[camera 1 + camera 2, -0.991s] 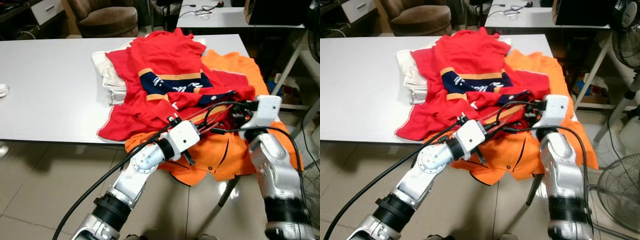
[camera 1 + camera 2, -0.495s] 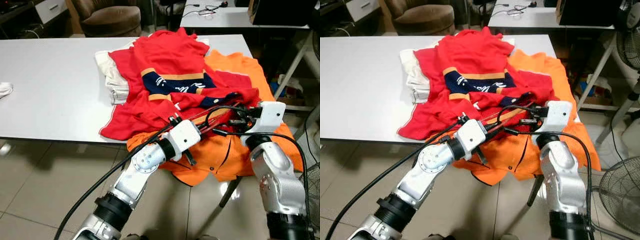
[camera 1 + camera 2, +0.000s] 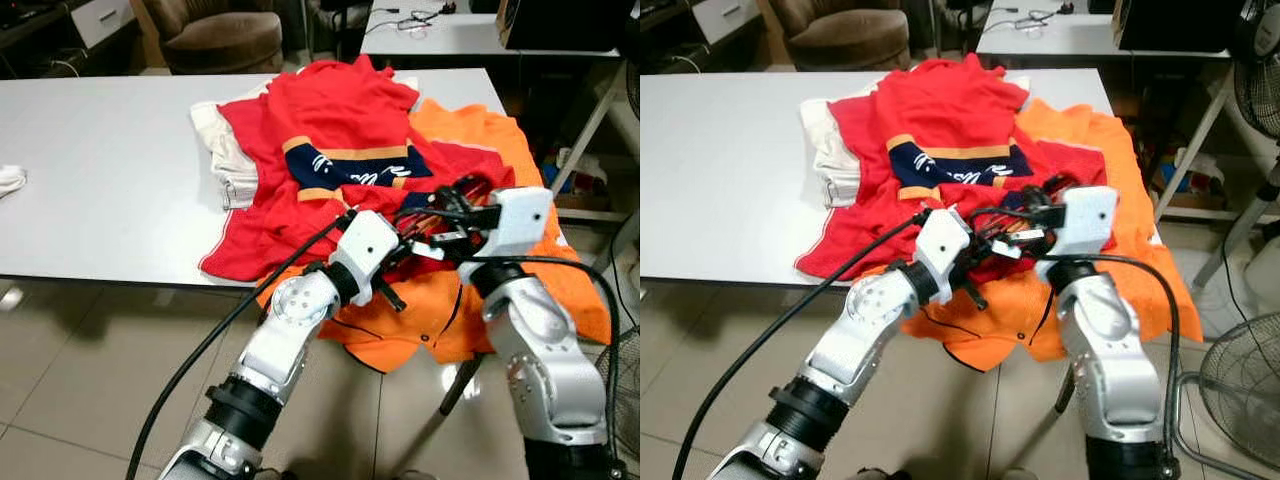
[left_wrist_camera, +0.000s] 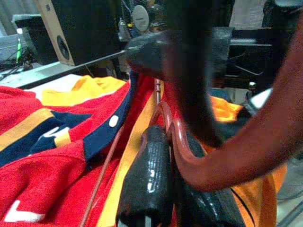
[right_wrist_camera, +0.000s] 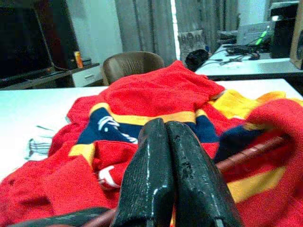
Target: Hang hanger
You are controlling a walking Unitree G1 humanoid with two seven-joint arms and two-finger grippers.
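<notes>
A dark red hanger (image 4: 189,163) lies on a heap of clothes at the table's near right corner. A red shirt (image 3: 330,130) with a navy and yellow band covers an orange garment (image 3: 470,140). My left gripper (image 3: 405,243) reaches into the heap from below and is shut on the hanger's curved bar, with black fingers (image 4: 144,175) on either side. My right gripper (image 3: 440,215) hovers just beyond it with its fingers (image 5: 151,165) pressed together and nothing seen between them. A hanger rod (image 5: 251,151) runs close beside them.
The white table (image 3: 100,170) also carries a folded white cloth (image 3: 215,135) and a small white item (image 3: 8,180) at its left edge. A brown armchair (image 3: 215,35) and a second table (image 3: 440,35) stand behind. A floor fan (image 3: 1240,390) is at the lower right.
The right gripper has moved up. The right gripper has shifted left, close to the left gripper. The camera has shifted slightly.
</notes>
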